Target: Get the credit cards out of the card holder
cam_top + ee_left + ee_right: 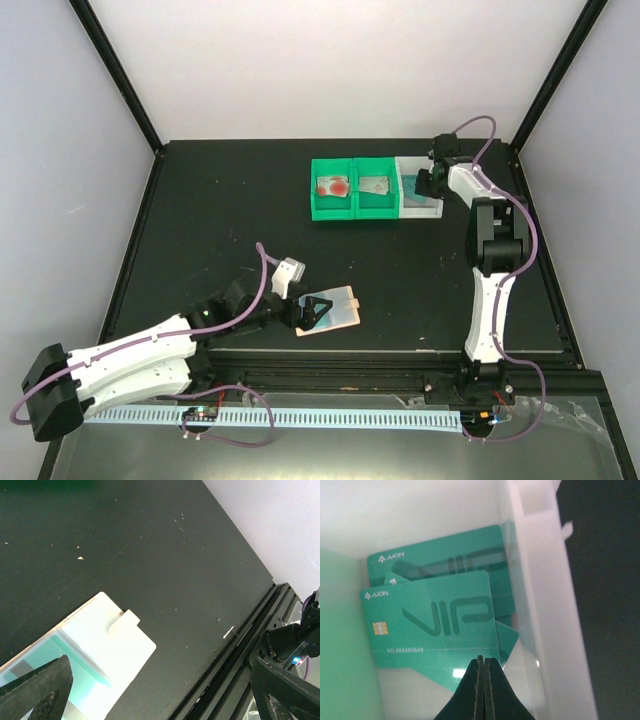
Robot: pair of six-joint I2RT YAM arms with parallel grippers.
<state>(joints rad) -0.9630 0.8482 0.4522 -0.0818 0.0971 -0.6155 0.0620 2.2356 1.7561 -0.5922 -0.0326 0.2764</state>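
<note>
Cards (432, 617) printed "AION VIP" lie in the white bin (545, 605) under the right gripper (481, 660), its fingers pressed together, while the left gripper (315, 310) is spread over the holder (346, 300).

Teal credit cards (430, 625) — "AION", "VIP" — "NO.888880649" on the front one.

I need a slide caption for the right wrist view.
Right gripper, shut, over teal cards lying in a white bin.

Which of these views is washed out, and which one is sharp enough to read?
Left wrist: the card holder is blown out nearly white. Right wrist: print on the teal cards reads clearly. Top external: evenly lit.
</note>
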